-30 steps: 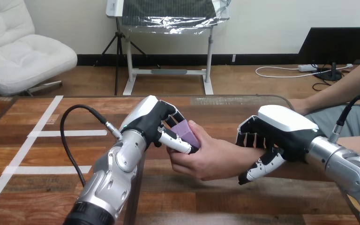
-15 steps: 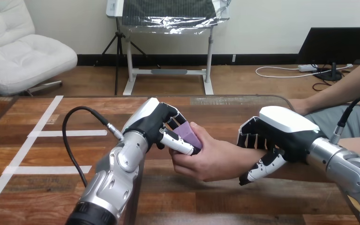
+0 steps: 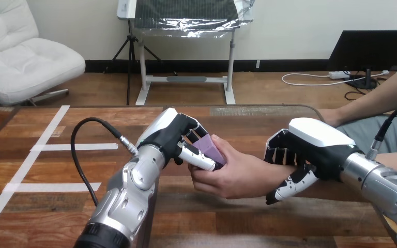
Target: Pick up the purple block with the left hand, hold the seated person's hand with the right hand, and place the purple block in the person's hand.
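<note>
The purple block [image 3: 208, 145] is pinched between the fingers and thumb of my left hand [image 3: 178, 138], at the table's middle. It rests against the open palm of the person's hand [image 3: 235, 175], which reaches in from the right with its thumb beside the block. My right hand [image 3: 305, 150] is curled round the person's wrist [image 3: 281, 173], fingers over the top and thumb underneath.
White tape lines [image 3: 36, 155] mark the wooden table [image 3: 41, 217] at the left. A black cable [image 3: 85, 150] loops off my left forearm over the table. The person's other arm [image 3: 377, 101] shows at the far right.
Both my hands and the person's hand have drifted slightly to the right together. The block stays in my left hand against the person's palm.
</note>
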{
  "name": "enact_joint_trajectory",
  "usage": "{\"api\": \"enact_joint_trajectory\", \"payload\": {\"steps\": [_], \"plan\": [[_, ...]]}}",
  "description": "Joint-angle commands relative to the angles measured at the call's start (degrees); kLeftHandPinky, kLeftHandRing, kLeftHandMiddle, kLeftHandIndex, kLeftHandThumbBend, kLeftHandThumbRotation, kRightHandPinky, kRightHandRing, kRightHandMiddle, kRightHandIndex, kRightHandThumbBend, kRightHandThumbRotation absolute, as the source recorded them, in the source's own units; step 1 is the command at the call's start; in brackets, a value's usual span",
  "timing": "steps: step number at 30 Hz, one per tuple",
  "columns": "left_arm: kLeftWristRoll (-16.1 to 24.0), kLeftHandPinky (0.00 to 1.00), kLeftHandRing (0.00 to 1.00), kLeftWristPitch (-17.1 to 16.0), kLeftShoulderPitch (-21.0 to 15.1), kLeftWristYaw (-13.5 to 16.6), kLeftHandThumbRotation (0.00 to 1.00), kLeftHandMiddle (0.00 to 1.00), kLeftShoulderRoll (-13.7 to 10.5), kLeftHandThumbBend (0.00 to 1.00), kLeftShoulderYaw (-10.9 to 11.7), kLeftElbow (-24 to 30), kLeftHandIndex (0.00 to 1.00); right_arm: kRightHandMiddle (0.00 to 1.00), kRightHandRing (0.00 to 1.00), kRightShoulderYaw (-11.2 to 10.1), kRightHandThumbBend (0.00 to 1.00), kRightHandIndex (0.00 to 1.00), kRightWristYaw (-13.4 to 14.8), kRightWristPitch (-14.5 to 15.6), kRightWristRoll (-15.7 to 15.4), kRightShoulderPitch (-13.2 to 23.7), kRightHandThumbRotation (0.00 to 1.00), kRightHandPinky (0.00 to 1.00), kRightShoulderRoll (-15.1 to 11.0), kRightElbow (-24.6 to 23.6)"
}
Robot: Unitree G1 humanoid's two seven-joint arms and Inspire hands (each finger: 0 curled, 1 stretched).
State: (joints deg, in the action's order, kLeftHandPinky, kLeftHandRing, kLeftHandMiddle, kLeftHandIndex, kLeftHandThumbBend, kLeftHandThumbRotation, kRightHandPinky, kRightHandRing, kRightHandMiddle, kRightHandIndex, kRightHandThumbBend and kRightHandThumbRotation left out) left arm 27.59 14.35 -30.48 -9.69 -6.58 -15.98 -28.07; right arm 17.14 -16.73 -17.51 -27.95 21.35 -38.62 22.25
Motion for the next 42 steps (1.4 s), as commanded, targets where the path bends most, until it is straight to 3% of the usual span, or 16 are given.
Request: {"api": "enact_joint_trajectory", "payload": {"steps": [1, 6, 8, 17, 26, 35, 42], "plan": [[-0.3, 0.27, 0.36, 0.7, -4.2, -2.2, 0.0, 0.43, 2.4, 0.7, -2.7, 3.7, 0.47, 0.46, 0.39, -1.3, 0.84, 0.49, -0.4, 0.7, 0.8, 0.0, 0.19, 0.33, 0.9, -1.7], [0.3, 0.39, 0.49, 2.5, -3.5, -4.0, 0.07, 0.54, 1.7, 0.69, -3.2, 6.3, 0.56, 0.48, 0.41, -1.2, 0.85, 0.51, -1.7, 0.7, 0.8, 0.0, 0.26, 0.35, 0.2, -2.3], [0.3, 0.44, 0.55, 3.3, -3.1, -4.4, 0.19, 0.61, 1.5, 0.69, -3.3, 7.3, 0.63, 0.5, 0.43, -1.2, 0.87, 0.53, -2.1, 0.5, 0.7, -0.1, 0.32, 0.37, -0.1, -2.4], [0.0, 0.55, 0.67, 5.1, -1.2, -4.8, 0.51, 0.73, 0.7, 0.68, -2.7, 11.9, 0.76, 0.6, 0.58, -1.4, 0.95, 0.64, -5.5, 0.9, 0.5, -0.2, 0.53, 0.46, -1.5, -3.9], [-0.7, 0.67, 0.77, 5.9, 1.2, -5.1, 0.74, 0.79, -0.2, 0.71, -1.6, 16.8, 0.81, 0.71, 0.7, -2.1, 1.0, 0.74, -8.9, 1.6, 2.0, -0.6, 0.67, 0.55, -2.2, -5.2], [-2.3, 0.74, 0.82, 4.8, 4.6, -4.6, 0.82, 0.82, -1.4, 0.71, 0.0, 22.0, 0.83, 0.77, 0.76, -3.2, 1.0, 0.8, -13.3, 2.8, 4.9, -0.4, 0.75, 0.59, -2.5, -5.9], [-4.4, 0.73, 0.83, 4.8, 7.7, -4.1, 0.86, 0.84, -2.2, 0.74, 1.6, 26.4, 0.84, 0.8, 0.79, -4.5, 1.0, 0.83, -16.1, 4.6, 7.3, -0.5, 0.76, 0.62, -2.5, -7.1]]}}
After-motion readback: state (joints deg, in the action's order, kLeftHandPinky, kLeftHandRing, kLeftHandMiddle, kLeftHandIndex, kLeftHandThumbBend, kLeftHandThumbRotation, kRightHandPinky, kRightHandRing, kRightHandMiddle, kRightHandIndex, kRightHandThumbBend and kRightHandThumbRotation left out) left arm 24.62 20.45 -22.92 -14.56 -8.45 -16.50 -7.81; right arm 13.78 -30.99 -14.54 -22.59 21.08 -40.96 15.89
